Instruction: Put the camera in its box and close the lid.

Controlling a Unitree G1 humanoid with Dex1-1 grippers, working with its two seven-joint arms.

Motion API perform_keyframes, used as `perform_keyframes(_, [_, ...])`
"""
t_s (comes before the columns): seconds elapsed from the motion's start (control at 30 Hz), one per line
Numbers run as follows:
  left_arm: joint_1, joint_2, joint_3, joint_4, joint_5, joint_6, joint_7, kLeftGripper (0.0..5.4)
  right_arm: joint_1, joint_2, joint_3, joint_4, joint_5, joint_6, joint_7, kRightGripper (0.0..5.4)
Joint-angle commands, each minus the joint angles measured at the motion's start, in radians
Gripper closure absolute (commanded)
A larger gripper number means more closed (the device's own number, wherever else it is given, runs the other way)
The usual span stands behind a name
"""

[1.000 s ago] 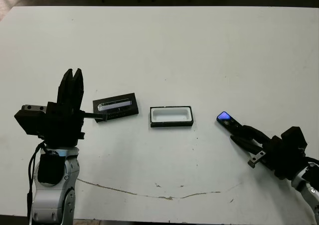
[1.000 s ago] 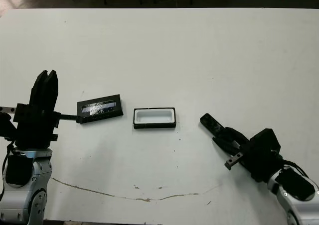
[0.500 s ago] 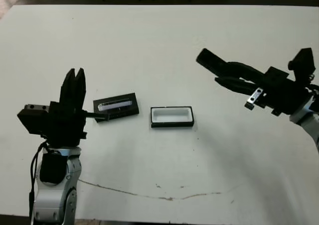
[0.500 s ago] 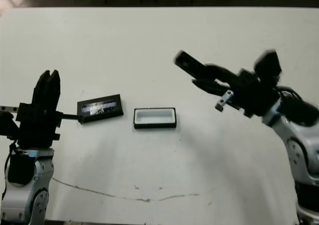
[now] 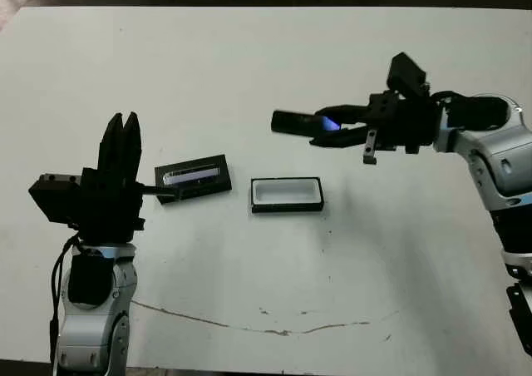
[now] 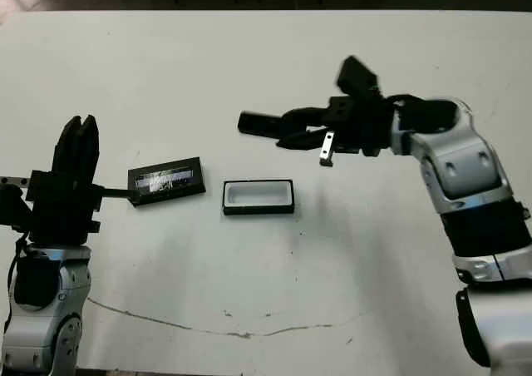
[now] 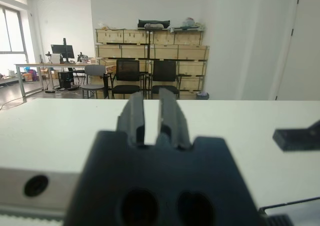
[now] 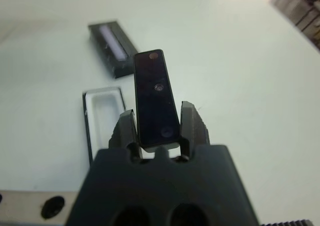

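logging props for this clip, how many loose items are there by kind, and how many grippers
camera: 1, held in the right gripper
box: 1, open on the table
lid: 1, lying on the table beside the box
grippers: 2, the right one and the left gripper
total: 3 loose items, 2 grippers

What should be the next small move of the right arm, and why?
Probably lower the camera toward the box. The right gripper holds it in the air, above and slightly beyond the open, empty box. The lid lies apart beside it.
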Motion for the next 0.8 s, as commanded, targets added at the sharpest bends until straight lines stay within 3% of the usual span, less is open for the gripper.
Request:
perform_keyframes(0.03, [0.012,0.001,-0.003,0.008,0.012,0.010,0.006,5.40,-0.024,-0.009,0.033,0.039,-0.042,-0.013,0.051,5.27])
perform_keyframes(0.17, [0.006,0.000,-0.007,0.011,0.016,0.014,0.010,5.40,-0.033,0.004,0.049,0.086,-0.054,-0.042,0.120,5.27])
perform_keyframes(0.4, [0.003,0.003,-0.005,0.013,0.020,0.012,0.011,5.40,-0.011,-0.016,0.073,0.026,-0.076,0.033,0.158,5.27])
perform_keyframes(0.8, [0.009,0.001,-0.006,0.005,0.018,0.012,0.010,5.40,0.034,-0.020,0.095,-0.040,-0.104,0.029,0.172,5.27])
